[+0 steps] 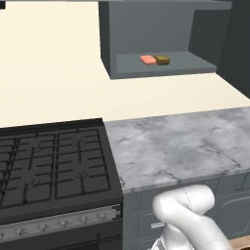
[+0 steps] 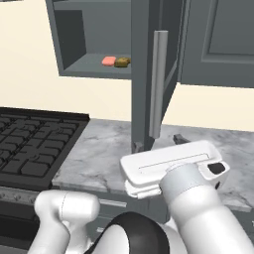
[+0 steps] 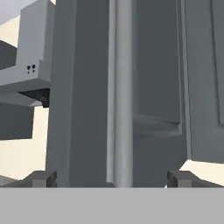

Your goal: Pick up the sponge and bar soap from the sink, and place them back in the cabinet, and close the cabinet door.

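The pink bar soap [image 1: 148,59] and the mustard sponge [image 1: 162,59] lie side by side on the shelf of the open wall cabinet [image 1: 146,29]. They also show as soap [image 2: 108,60] and sponge [image 2: 122,62]. The cabinet door [image 2: 143,74] stands swung out, edge-on, with its slim bar handle [image 2: 158,84] facing me. My gripper [image 2: 158,143] is open just below the handle's lower end. In the hand view the handle [image 3: 120,96] runs up the middle between my fingertips [image 3: 41,178], and the gripper [image 3: 111,178] holds nothing. The sink is out of view.
A black gas stove [image 1: 49,166] sits left of the grey marble counter [image 1: 180,146]. A second closed upper door [image 2: 218,39] hangs right of the open one. A light grey box [image 3: 26,74] shows at the left of the hand view.
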{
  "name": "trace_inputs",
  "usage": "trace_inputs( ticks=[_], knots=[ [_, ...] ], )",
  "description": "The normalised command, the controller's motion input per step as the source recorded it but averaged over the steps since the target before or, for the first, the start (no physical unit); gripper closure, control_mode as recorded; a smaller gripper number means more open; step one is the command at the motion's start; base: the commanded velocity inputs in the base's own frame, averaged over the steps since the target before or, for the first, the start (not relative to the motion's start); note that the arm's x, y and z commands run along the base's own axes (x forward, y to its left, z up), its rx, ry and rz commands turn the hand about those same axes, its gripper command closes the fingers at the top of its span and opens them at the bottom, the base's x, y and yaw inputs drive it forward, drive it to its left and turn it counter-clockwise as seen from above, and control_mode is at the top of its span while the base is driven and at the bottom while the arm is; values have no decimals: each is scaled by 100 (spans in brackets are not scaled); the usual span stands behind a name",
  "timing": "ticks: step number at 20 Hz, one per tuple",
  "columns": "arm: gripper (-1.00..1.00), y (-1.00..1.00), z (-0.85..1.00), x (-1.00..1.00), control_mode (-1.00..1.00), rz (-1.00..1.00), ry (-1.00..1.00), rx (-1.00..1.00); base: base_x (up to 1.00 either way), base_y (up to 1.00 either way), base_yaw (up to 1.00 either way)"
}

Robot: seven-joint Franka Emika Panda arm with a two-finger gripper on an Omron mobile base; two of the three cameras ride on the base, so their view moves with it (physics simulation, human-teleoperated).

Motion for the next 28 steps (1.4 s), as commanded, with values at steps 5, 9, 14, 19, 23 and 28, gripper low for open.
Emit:
trace_inputs(
  ticks=[5, 9, 14, 19, 23, 28],
  knots=[
    [-100, -6, -11, 22, -100, 18, 0, 0, 0, 0, 0],
    [-100, -4, -14, 23, -100, 19, 0, 0, 0, 0, 0],
    [-100, 0, -18, 23, -100, 20, 0, 0, 0, 0, 0],
    [-100, 0, -21, 19, -100, 18, 0, 0, 0, 0, 0],
    [-100, 0, -19, 11, -100, 12, 0, 0, 0, 0, 0],
    [-100, 1, -16, 17, -100, 10, 0, 0, 0, 0, 0]
  ],
)
